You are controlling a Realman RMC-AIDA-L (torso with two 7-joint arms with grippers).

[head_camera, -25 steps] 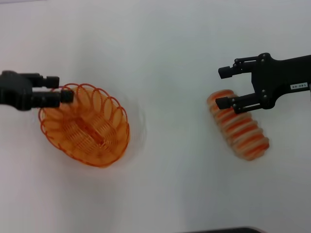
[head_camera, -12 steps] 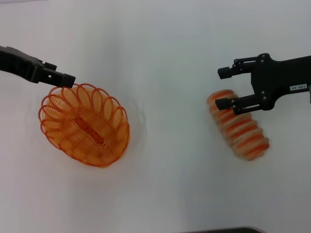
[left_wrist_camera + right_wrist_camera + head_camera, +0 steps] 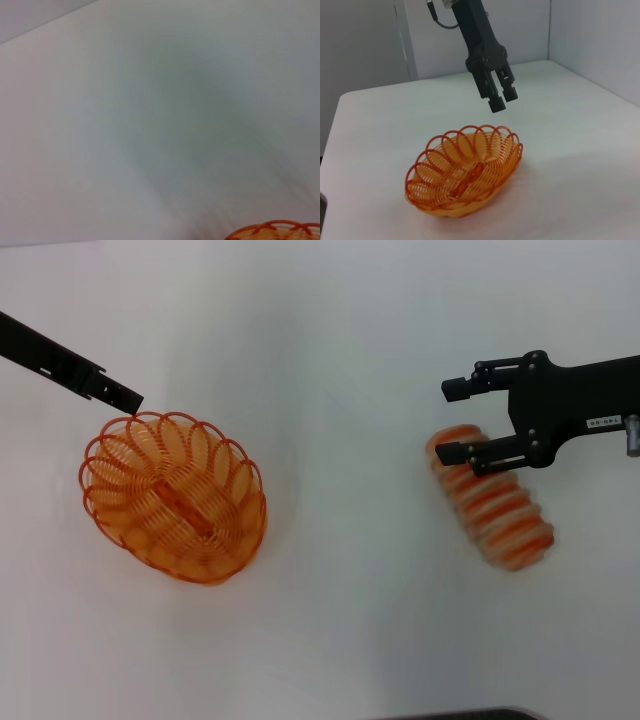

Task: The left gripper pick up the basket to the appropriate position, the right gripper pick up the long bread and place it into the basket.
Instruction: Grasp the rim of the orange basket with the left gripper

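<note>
The orange wire basket (image 3: 175,498) rests empty on the white table at the left; it also shows in the right wrist view (image 3: 465,172), and its rim edges the left wrist view (image 3: 275,230). My left gripper (image 3: 133,400) hangs just above the basket's far rim, apart from it, holding nothing; in the right wrist view (image 3: 502,102) its fingers stand a narrow gap apart. The striped long bread (image 3: 495,505) lies on the table at the right. My right gripper (image 3: 452,421) is open and empty, its near finger over the bread's far end.
The white table (image 3: 340,360) stretches between basket and bread with nothing on it. A dark edge (image 3: 460,714) shows at the bottom of the head view. Grey walls (image 3: 570,30) stand behind the table in the right wrist view.
My left gripper has turned and come down lower by the basket's far rim. The basket stays where it was. My right gripper has hardly moved over the bread.
</note>
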